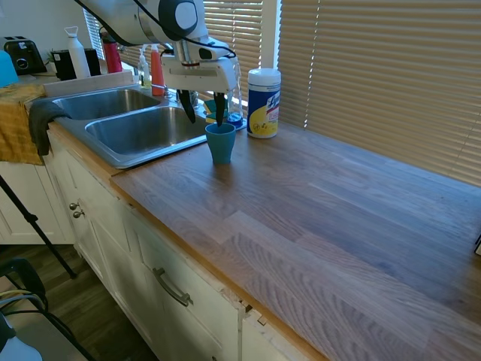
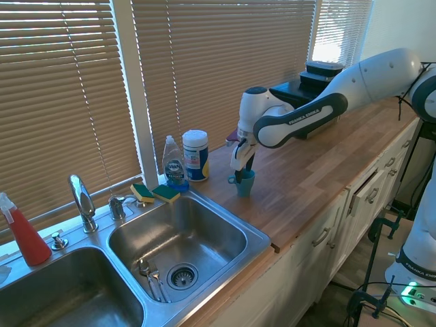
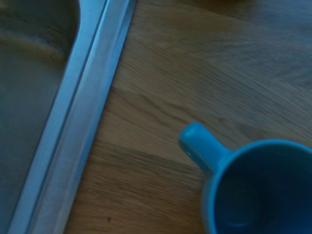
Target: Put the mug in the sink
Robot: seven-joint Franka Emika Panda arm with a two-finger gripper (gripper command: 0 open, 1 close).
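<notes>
You can read "FRANKA EMIKA" on the arm, while the jaws (image 1: 203, 107) hang spread, one finger just above the mug (image 1: 220, 143) standing on the wooden surface (image 1: 338, 210) just beside the sink (image 1: 143, 131).

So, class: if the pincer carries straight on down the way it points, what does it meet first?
Most likely the mug: the pincer points down at its rim, one finger seemingly over the opening. Depth is uncertain.

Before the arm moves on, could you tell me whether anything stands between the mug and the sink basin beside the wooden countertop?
Nothing visible does: only bare wooden countertop lies between the mug and the sink.
</notes>
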